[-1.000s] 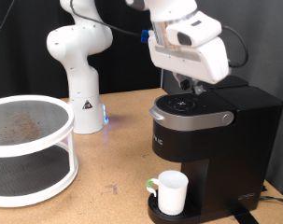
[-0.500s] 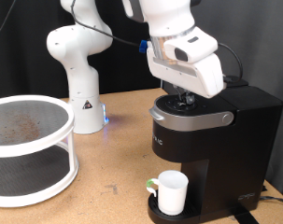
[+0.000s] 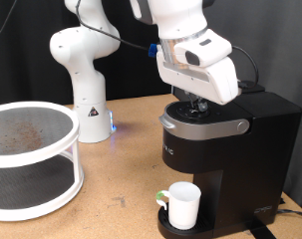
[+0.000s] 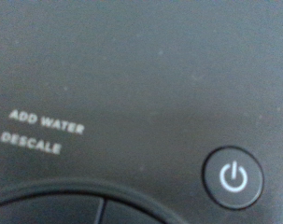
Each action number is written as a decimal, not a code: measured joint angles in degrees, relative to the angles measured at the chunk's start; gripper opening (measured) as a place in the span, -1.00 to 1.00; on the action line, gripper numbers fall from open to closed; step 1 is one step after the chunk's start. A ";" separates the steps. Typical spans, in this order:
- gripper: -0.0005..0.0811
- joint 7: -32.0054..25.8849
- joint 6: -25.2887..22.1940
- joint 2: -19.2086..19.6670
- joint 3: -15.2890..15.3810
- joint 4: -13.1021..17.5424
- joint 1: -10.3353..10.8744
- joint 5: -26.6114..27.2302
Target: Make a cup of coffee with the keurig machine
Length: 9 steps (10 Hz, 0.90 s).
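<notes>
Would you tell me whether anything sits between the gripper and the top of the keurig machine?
Nothing visible does. The gripper hangs directly over the keurig machine, and the wrist view shows only its bare top panel with the power button.

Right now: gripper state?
Gripper: down on top of the keurig machine, by the buttons; open or closed cannot be told. Nothing seen held.

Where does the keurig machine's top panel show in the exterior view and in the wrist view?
Exterior view: the keurig machine stands at the exterior view's right; its top panel lies directly under the gripper.
Wrist view: the dark panel fills the picture, with the power button and "ADD WATER" lettering.
Shared landmark: the machine's black top; the cup shows only in the exterior view.
</notes>
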 joint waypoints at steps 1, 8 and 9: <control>-0.99 0.01 -0.41 0.01 -0.18 0.02 -0.02 0.41; -0.99 0.00 -8.52 0.76 -3.20 1.80 -0.42 3.14; -0.99 0.00 -9.66 1.27 -3.62 2.41 -0.50 4.08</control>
